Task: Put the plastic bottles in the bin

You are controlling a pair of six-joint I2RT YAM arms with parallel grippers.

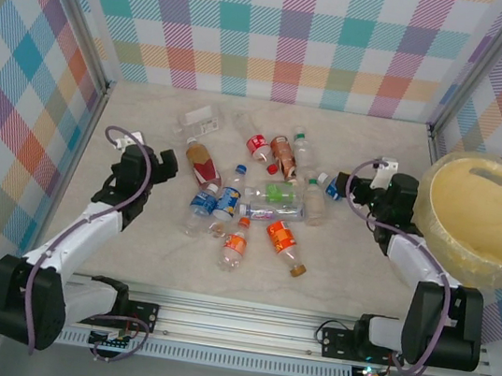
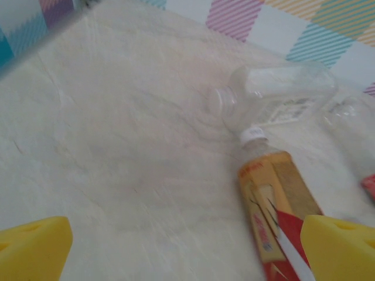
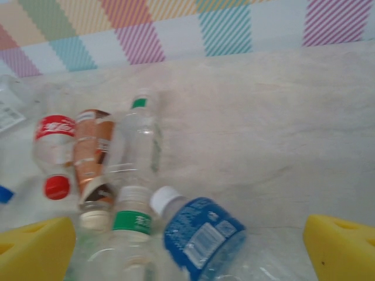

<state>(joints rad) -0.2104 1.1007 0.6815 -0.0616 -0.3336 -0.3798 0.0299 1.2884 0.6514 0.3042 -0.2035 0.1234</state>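
Bottles, the plastic bottles (image 1: 230, 202), lie on their sides in a loose heap mid-table (image 1: 351, 279), with clear bodies and red, orange, blue, green and white labels. The bin (image 1: 479, 208), a big round pale-yellow tub, sits at the right edge, apart from them. The left tool (image 1: 164, 167) hangs just left of the heap, and the right tool (image 1: 361, 193) sits between heap and bin.

From the left wrist, the yellow pads (image 2: 35, 249) stand wide apart, released. An amber bottle (image 2: 272, 193) with a white cap lies beside one pad, and a clear capless bottle (image 2: 275, 96) lies beyond, its label blurred, perhaps white.

From the right wrist, the pads (image 3: 35, 249) are spread wide and grasp nothing. A blue-labelled bottle (image 3: 199, 234) lies near, beside a green-labelled bottle (image 3: 132, 225).
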